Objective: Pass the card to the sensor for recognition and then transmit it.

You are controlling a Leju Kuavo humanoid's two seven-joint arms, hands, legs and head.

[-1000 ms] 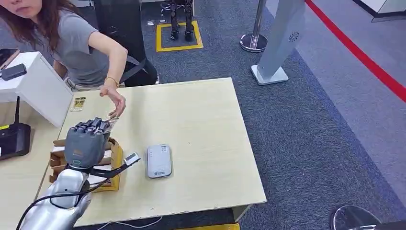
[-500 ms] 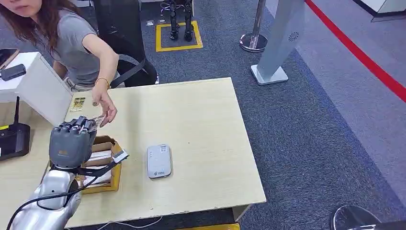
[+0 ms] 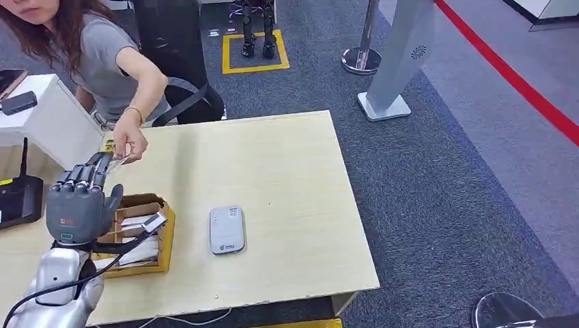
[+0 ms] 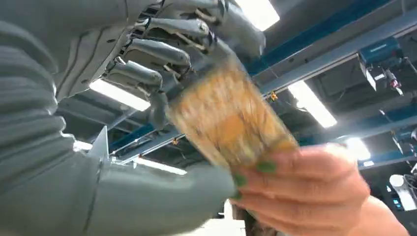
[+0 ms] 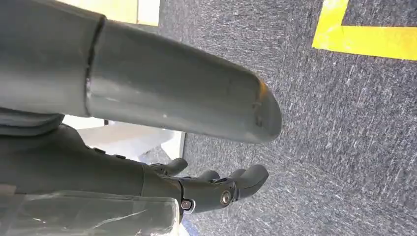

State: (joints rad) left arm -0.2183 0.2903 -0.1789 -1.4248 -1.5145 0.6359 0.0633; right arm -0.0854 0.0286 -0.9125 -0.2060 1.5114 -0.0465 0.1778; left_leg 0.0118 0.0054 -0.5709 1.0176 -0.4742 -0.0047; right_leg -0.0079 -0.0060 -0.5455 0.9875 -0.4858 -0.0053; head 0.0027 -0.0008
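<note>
Since a second ago the robot's left hand [image 3: 76, 203] has swung leftward, away from above the open yellow-brown cardboard box of cards [image 3: 154, 254] toward the table's left side, and the person's hand [image 3: 130, 143] has followed it, drawing back from mid-table to meet its fingertips. The small white-and-grey rectangular card sensor [image 3: 227, 229] lies flat where it lay before, to the right of the box and apart from it.

Nearest, the silver left arm rises from the bottom left corner of the head view, the grey hand held upright with its back to the camera and its fingers pointing up and away. In the left wrist view the dark fingers [image 4: 147, 51] are partly spread and curved over a blurred gold-yellow card [image 4: 227, 118], whose upper edge sits at their tips while the grey thumb lies below it. The person's fingers, with green nails, pinch the card's other end. Whether the robot's fingers are gripping the card or merely touching it cannot be told.

The right hand [image 5: 216, 189] hangs over dark grey carpet [image 5: 344, 123], its fingers open and extended with nothing in them.

Beyond the pale wooden table [image 3: 287, 171], the person in a grey T-shirt [image 3: 102, 68] leans in from the far left corner.
</note>
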